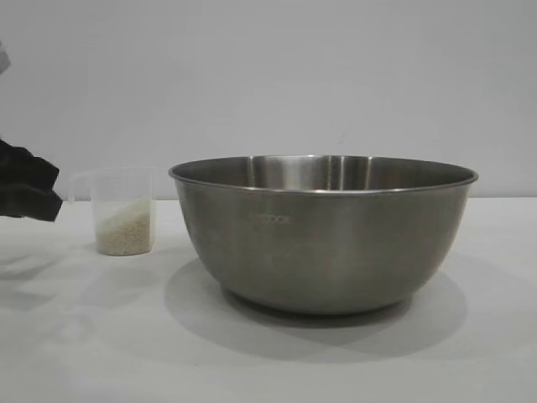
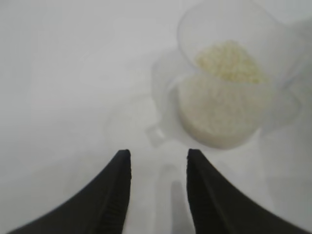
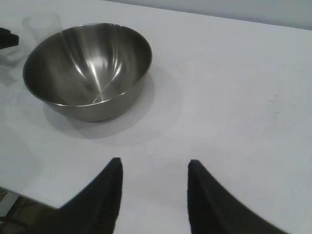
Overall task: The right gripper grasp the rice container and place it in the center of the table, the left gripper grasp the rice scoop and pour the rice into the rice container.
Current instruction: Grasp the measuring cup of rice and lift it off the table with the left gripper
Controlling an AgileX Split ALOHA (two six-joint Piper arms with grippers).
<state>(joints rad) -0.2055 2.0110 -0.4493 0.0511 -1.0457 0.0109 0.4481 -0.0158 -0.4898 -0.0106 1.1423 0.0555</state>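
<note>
The bowl (image 1: 323, 235) stands empty mid-counter (image 1: 75, 353), so placing looks done, while scooping and pouring remain. The left pincer (image 2: 158, 170), partly open and holding nothing, sits just short of the scoop (image 2: 229, 92), which stands upright with rice (image 2: 226, 63) beside the bowl. The right pincer (image 3: 155, 178), partly open and empty, waits well back over bare counter, leaving open room around the bowl.

Soft, even light is falling from above, the rice container (image 1: 323, 231) casting a broad, faint shadow on the table (image 1: 84, 336). Streaky glare is running down its inner wall; the rice scoop (image 2: 234, 78) is blurring up close.
</note>
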